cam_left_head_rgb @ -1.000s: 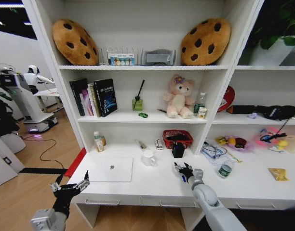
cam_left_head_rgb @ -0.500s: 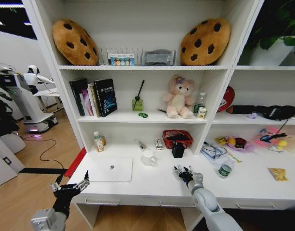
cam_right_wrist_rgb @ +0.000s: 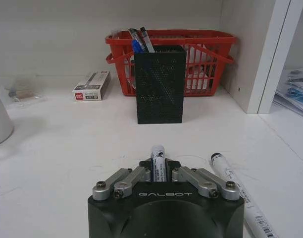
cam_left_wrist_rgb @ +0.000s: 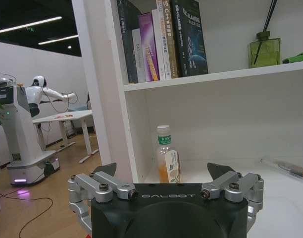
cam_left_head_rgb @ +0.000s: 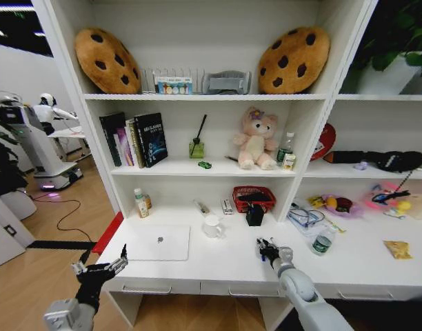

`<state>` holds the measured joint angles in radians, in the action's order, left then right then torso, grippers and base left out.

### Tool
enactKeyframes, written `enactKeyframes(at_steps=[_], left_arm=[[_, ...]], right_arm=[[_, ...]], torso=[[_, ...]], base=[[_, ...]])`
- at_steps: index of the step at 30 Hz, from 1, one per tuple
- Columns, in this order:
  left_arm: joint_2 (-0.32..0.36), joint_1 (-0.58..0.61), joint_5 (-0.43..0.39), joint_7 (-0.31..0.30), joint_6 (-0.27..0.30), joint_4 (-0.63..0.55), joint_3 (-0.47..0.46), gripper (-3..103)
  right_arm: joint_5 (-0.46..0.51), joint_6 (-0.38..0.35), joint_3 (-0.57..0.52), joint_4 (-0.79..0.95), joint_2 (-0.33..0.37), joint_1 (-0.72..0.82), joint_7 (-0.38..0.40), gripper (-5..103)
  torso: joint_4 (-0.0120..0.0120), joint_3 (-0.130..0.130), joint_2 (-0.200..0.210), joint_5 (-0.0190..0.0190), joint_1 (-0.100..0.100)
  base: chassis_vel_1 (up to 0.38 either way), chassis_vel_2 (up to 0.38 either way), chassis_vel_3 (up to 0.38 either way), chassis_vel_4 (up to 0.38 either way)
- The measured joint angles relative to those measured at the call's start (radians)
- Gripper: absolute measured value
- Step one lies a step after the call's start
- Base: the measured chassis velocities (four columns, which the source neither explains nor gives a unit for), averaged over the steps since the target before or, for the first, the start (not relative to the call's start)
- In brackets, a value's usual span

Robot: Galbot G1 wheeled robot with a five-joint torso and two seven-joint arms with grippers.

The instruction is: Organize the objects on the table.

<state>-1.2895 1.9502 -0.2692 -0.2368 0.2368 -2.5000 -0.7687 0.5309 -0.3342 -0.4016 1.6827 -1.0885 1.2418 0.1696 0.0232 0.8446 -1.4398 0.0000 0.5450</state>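
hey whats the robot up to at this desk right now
The right gripper is shut on a white-barrelled pen, held over the long white desk and facing the black mesh pen holder that stands before the red mesh basket. Another white marker lies on the desk beside it. The left gripper hangs open off the desk's left front corner, near the slim silver laptop.

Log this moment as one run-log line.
right claw: shut on pen, above desk facing black mesh pen holder | left claw: open, idle off desk's left front corner
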Motion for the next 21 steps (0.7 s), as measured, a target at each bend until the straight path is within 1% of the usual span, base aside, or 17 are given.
enactKeyframes(at_steps=[1, 6, 9, 10, 11, 12, 13, 14, 15, 16, 17, 18, 19, 21], left_arm=[[0.000, 0.000, 0.000, 0.000, 0.000, 0.000, 0.000, 100], [0.000, 0.000, 0.000, 0.000, 0.000, 0.000, 0.000, 100], [0.000, 0.000, 0.000, 0.000, 0.000, 0.000, 0.000, 100], [0.000, 0.000, 0.000, 0.000, 0.000, 0.000, 0.000, 100], [0.000, 0.000, 0.000, 0.000, 0.000, 0.000, 0.000, 100], [0.000, 0.000, 0.000, 0.000, 0.000, 0.000, 0.000, 100], [0.000, 0.000, 0.000, 0.000, 0.000, 0.000, 0.000, 100], [0.000, 0.000, 0.000, 0.000, 0.000, 0.000, 0.000, 100], [0.000, 0.000, 0.000, 0.000, 0.000, 0.000, 0.000, 100], [0.000, 0.000, 0.000, 0.000, 0.000, 0.000, 0.000, 100], [0.000, 0.000, 0.000, 0.000, 0.000, 0.000, 0.000, 100], [0.000, 0.000, 0.000, 0.000, 0.000, 0.000, 0.000, 100], [0.000, 0.000, 0.000, 0.000, 0.000, 0.000, 0.000, 100], [0.000, 0.000, 0.000, 0.000, 0.000, 0.000, 0.000, 100]], right_arm=[[0.000, 0.000, 0.000, 0.000, 0.003, 0.000, -0.001, 13], [0.004, 0.007, -0.007, 0.006, 0.014, 0.009, -0.012, 13], [0.044, 0.035, -0.025, 0.047, 0.024, 0.016, -0.018, 13], [0.044, 0.035, -0.025, 0.047, 0.024, 0.016, -0.018, 13], [0.062, 0.050, -0.032, 0.070, 0.028, 0.017, -0.020, 13], [0.079, 0.098, -0.042, 0.101, 0.040, 0.015, -0.032, 13], [0.079, 0.098, -0.042, 0.101, 0.040, 0.015, -0.032, 13], [0.077, 0.136, -0.047, 0.114, 0.053, 0.006, -0.040, 13], [0.068, 0.165, -0.049, 0.116, 0.062, -0.010, -0.043, 13], [0.068, 0.165, -0.049, 0.116, 0.062, -0.010, -0.043, 13], [0.053, 0.197, -0.049, 0.114, 0.074, -0.034, -0.043, 13], [0.020, 0.249, -0.048, 0.093, 0.088, -0.083, -0.030, 13], [0.020, 0.249, -0.048, 0.093, 0.088, -0.083, -0.030, 13], [-0.005, 0.281, -0.045, 0.067, 0.096, -0.125, -0.018, 13]], torso=[[0.0000, 0.000, 0.000, 0.0000, 0.000], [0.0001, 0.000, 0.000, 0.0000, 0.000], [0.0001, 0.000, 0.000, 0.0001, 0.000], [0.0001, 0.000, 0.000, 0.0001, 0.000], [0.0001, 0.000, 0.000, 0.0001, 0.000], [0.0001, 0.000, 0.000, 0.0000, 0.000], [0.0001, 0.000, 0.000, 0.0000, 0.000], [0.0002, 0.000, 0.000, 0.0000, 0.000], [0.0002, 0.000, 0.000, 0.0000, 0.000], [0.0002, 0.000, 0.000, 0.0000, 0.000], [0.0002, 0.000, 0.000, 0.0000, 0.000], [-0.0001, 0.000, 0.000, -0.0003, 0.000], [-0.0001, 0.000, 0.000, -0.0003, 0.000], [-0.0001, 0.000, 0.000, 0.0002, 0.000]], base=[[0.000, 0.000, 0.000, 0.000], [0.000, 0.000, 0.000, 0.000], [0.000, 0.000, 0.000, 0.000], [0.000, 0.000, 0.000, 0.000], [0.000, 0.000, 0.000, 0.000], [0.000, 0.000, 0.000, 0.000], [0.000, 0.000, 0.000, 0.000], [0.000, 0.000, 0.000, 0.000], [0.000, 0.000, 0.000, 0.000], [0.000, 0.000, 0.000, 0.000], [0.000, 0.000, 0.000, 0.000], [0.000, 0.000, 0.000, 0.000], [0.000, 0.000, 0.000, 0.000], [0.000, 0.000, 0.000, 0.000]])
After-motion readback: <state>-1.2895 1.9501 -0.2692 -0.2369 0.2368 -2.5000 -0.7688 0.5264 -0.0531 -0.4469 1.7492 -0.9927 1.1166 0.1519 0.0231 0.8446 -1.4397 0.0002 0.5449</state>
